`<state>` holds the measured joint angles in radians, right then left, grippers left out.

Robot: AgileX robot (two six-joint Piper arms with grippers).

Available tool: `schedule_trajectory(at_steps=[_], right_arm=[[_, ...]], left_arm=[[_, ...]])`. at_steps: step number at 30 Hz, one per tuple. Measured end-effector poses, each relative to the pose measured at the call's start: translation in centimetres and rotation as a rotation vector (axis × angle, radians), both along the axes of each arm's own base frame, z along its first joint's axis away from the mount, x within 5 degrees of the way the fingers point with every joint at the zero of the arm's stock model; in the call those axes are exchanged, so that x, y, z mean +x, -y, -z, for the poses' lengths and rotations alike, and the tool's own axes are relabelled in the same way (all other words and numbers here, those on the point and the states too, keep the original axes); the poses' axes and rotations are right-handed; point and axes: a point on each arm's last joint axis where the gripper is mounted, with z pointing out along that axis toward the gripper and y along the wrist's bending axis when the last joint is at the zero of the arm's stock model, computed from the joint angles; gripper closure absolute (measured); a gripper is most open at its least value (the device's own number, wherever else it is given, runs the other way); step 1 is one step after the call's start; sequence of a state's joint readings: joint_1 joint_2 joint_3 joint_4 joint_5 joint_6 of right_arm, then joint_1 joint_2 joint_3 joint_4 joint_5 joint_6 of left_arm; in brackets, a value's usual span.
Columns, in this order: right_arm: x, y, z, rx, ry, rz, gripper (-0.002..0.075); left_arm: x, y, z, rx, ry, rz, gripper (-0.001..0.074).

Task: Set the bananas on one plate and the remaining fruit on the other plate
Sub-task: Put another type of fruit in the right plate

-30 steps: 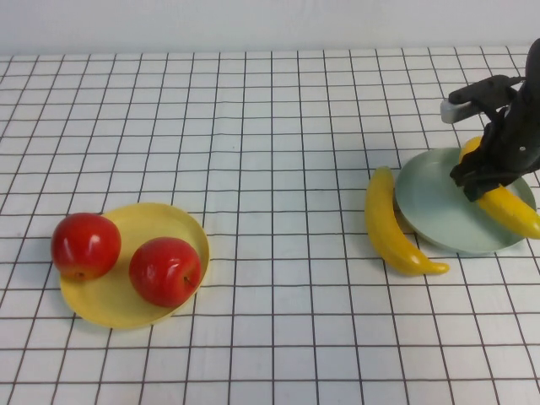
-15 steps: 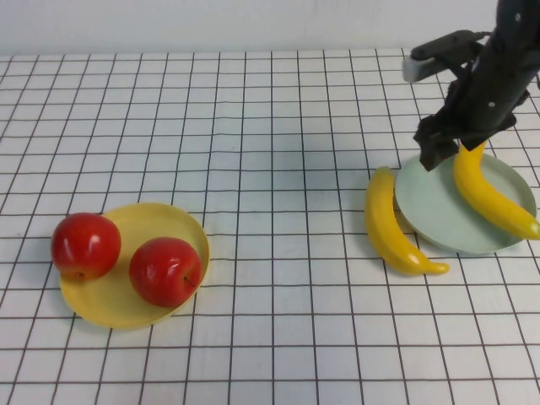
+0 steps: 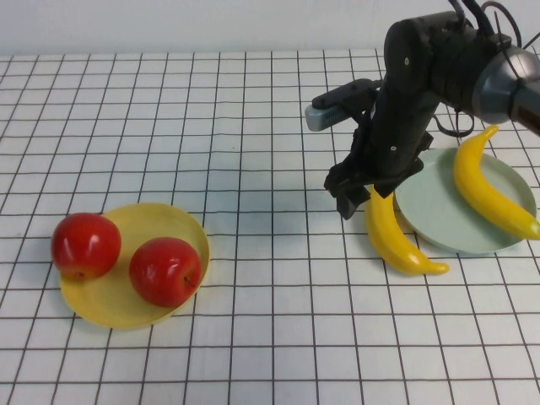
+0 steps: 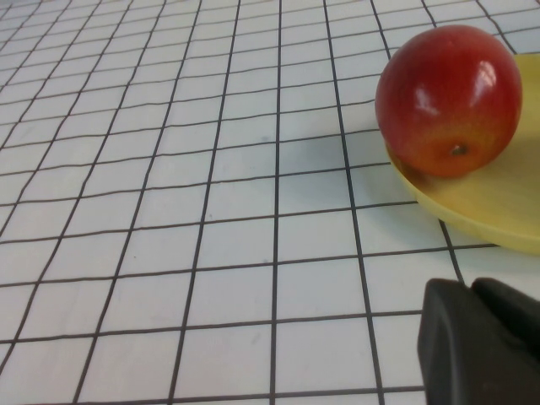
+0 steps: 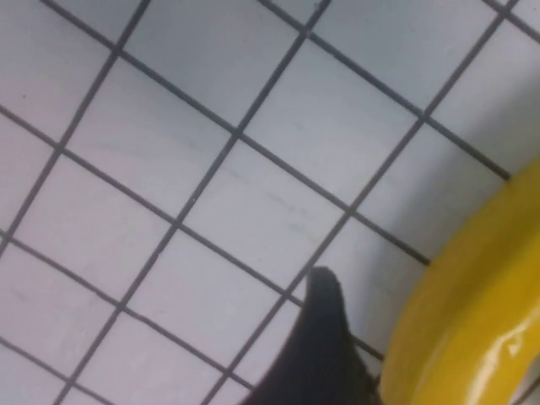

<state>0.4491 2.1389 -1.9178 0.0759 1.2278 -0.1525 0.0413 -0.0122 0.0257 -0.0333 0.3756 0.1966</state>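
You have most of the sorting done. Both apples sit on the yellow plate (image 3: 114, 299) at lower left of the high view: one apple (image 3: 84, 245) overhangs the plate's left rim, the other (image 3: 165, 270) rests on its right half. On the green plate (image 3: 430, 207) at right, one banana (image 3: 488, 187) lies along the far right side, its lower tip reaching past the rim.

What is left is the second banana (image 3: 395, 236). It lies on the checked cloth (image 3: 253, 126) just beside the green plate's left rim, curving from near the gripper down toward lower right.

Your right gripper (image 3: 354, 192) hangs low over that banana's upper end, left of the green plate. In the right wrist view a dark fingertip (image 5: 321, 337) sits next to the yellow skin (image 5: 472, 312), apparently not clamped on it; the jaws are spread wide.

Your left gripper (image 4: 481, 342) shows only as a dark tip in the left wrist view, low over the cloth near the yellow plate and the apple on its rim. Its jaws are shut, and it holds nothing visible.

To finish, you would grasp the loose banana and set it on the green plate next to its twin.
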Motion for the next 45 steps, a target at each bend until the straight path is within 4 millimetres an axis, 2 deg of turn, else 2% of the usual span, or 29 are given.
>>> schedule_trajectory(at_steps=[8,23,31,35,39,43,45], right_arm=[[-0.8,0.4,2.2,-0.033,-0.080,0.050,0.0227],[-0.8,1.6,2.8,-0.081,-0.083,0.095,0.0228],[-1.4,2.2,4.2,-0.079,-0.147,0.116,0.0230],[-1.4,2.0,4.2,-0.060,-0.151,0.122,0.0279],[-1.5,1.9,4.3,-0.044,-0.156,0.122,0.0412],[-1.5,1.8,4.4,-0.039,-0.159,0.106,0.0421],[-1.6,1.8,3.8,-0.029,-0.145,0.098,0.0422]], left_arm=[[0.0,0.0,0.0,0.000,0.000,0.000,0.0738],[0.0,0.0,0.0,0.000,0.000,0.000,0.0738],[0.0,0.0,0.0,0.000,0.000,0.000,0.0738],[0.0,0.0,0.0,0.000,0.000,0.000,0.0738],[0.0,0.0,0.0,0.000,0.000,0.000,0.0738],[0.0,0.0,0.0,0.000,0.000,0.000,0.0738],[0.0,0.0,0.0,0.000,0.000,0.000,0.0738]])
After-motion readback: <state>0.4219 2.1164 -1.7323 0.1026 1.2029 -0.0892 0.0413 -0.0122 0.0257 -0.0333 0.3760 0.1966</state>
